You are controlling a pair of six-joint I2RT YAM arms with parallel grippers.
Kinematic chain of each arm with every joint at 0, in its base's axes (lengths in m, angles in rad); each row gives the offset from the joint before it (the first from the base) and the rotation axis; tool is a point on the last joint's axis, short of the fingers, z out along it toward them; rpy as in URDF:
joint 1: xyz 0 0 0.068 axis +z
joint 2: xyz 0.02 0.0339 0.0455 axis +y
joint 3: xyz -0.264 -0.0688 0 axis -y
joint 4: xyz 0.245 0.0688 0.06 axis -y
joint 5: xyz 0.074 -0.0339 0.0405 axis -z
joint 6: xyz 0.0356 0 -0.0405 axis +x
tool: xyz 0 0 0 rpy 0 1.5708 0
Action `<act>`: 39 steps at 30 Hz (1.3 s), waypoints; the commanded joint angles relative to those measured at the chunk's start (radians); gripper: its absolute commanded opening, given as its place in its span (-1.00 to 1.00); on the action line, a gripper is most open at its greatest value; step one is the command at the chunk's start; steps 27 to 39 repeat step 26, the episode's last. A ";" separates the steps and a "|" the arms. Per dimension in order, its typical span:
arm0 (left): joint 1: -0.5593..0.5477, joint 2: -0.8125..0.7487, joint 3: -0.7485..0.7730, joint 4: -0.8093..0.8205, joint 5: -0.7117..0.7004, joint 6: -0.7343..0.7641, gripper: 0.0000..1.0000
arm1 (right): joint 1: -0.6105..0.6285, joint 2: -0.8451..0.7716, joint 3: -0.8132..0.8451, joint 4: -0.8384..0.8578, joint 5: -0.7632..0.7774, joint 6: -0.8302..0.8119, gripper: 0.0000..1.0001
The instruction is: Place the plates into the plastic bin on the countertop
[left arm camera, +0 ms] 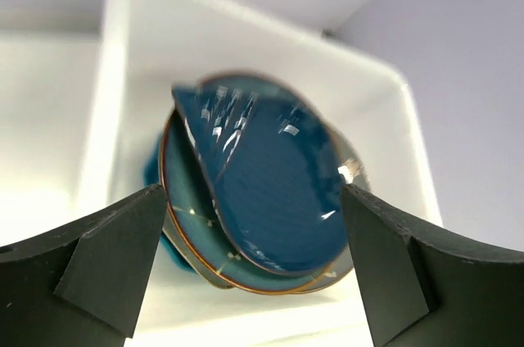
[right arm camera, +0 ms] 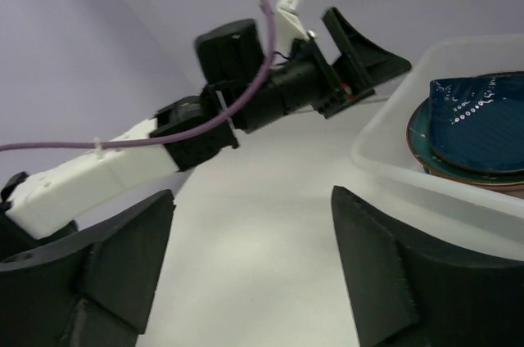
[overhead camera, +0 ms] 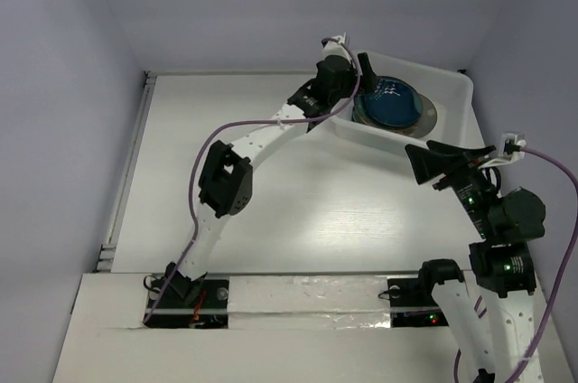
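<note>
The plastic bin [overhead camera: 456, 98] stands at the back right of the countertop [overhead camera: 307, 211]. A stack of plates lies in it. A navy leaf-shaped dish [overhead camera: 390, 101] [left arm camera: 270, 183] is on top, tilted over a dark teal plate [left arm camera: 190, 212] with a brown rim. A grey plate edge [overhead camera: 430, 116] shows under them. My left gripper [overhead camera: 359, 83] [left arm camera: 254, 269] hangs open over the bin's left rim, just above the stack and holding nothing. My right gripper [overhead camera: 432, 159] [right arm camera: 254, 257] is open over bare countertop in front of the bin, whose wall [right arm camera: 393, 159] is behind it.
Lilac walls close off the back and both sides. A taped white strip [overhead camera: 307, 297] runs along the front edge between the arm bases. A groove [overhead camera: 126, 175] lines the left edge. Purple cables [overhead camera: 203, 153] trail from both arms.
</note>
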 commanded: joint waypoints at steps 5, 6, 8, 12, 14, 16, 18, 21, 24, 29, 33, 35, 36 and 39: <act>-0.038 -0.354 -0.237 0.113 -0.091 0.181 0.71 | 0.009 -0.027 0.060 0.003 0.083 -0.003 0.77; -0.038 -0.400 -0.306 0.133 -0.095 0.189 0.72 | 0.009 -0.041 0.057 0.001 0.095 -0.003 0.76; -0.049 -0.583 -0.478 0.240 -0.138 0.209 0.72 | 0.009 -0.058 0.046 0.003 0.155 -0.006 0.72; -0.085 -0.938 -0.995 0.425 -0.171 0.203 0.78 | 0.009 -0.087 0.017 -0.020 0.244 -0.029 0.67; -0.085 -1.145 -1.119 0.447 -0.212 0.176 0.82 | 0.009 -0.098 0.011 -0.020 0.255 -0.037 0.67; -0.085 -1.268 -1.242 0.400 -0.240 0.162 0.83 | 0.009 -0.101 0.006 -0.017 0.262 -0.042 0.67; -0.085 -1.423 -1.310 0.355 -0.270 0.142 0.98 | 0.009 -0.104 0.011 -0.023 0.281 -0.054 0.68; -0.095 -1.569 -1.336 0.242 -0.296 0.143 0.98 | 0.009 -0.099 0.028 -0.046 0.305 -0.072 0.70; -0.095 -1.641 -1.344 0.154 -0.309 0.149 0.98 | 0.009 -0.105 0.026 -0.036 0.302 -0.066 0.71; -0.095 -1.654 -1.345 0.122 -0.300 0.148 0.98 | 0.009 -0.106 0.007 -0.017 0.272 -0.042 0.72; -0.095 -1.654 -1.345 0.122 -0.300 0.148 0.98 | 0.009 -0.106 0.007 -0.017 0.272 -0.042 0.72; -0.095 -1.654 -1.345 0.122 -0.300 0.148 0.98 | 0.009 -0.106 0.007 -0.017 0.272 -0.042 0.72; -0.095 -1.654 -1.345 0.122 -0.300 0.148 0.98 | 0.009 -0.106 0.007 -0.017 0.272 -0.042 0.72; -0.095 -1.654 -1.345 0.122 -0.300 0.148 0.98 | 0.009 -0.106 0.007 -0.017 0.272 -0.042 0.72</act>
